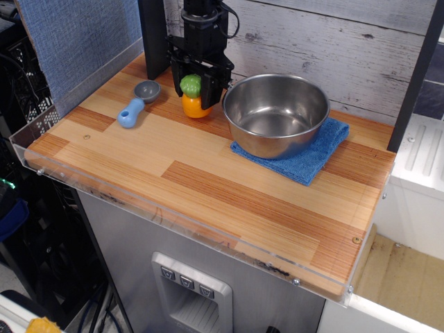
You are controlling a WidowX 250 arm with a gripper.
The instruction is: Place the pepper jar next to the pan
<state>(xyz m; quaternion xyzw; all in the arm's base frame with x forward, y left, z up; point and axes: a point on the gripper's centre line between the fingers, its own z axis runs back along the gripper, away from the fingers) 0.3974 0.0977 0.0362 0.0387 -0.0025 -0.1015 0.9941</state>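
Note:
The pepper jar (pixel 193 105) is small and orange with a bumpy green cap. It is upright at the back of the wooden counter, just left of the steel pan (pixel 275 114), with a small gap between them. My gripper (pixel 195 84) comes down from above, and its black fingers (pixel 212 82) are shut on the green cap. The jar's base is at or just above the wood; I cannot tell whether it touches.
The pan sits on a blue cloth (pixel 316 158). A blue-handled grey scoop (pixel 136 103) lies left of the jar. A black post (pixel 153 35) and plank wall stand behind. A clear lip (pixel 173 211) runs along the counter's front edge.

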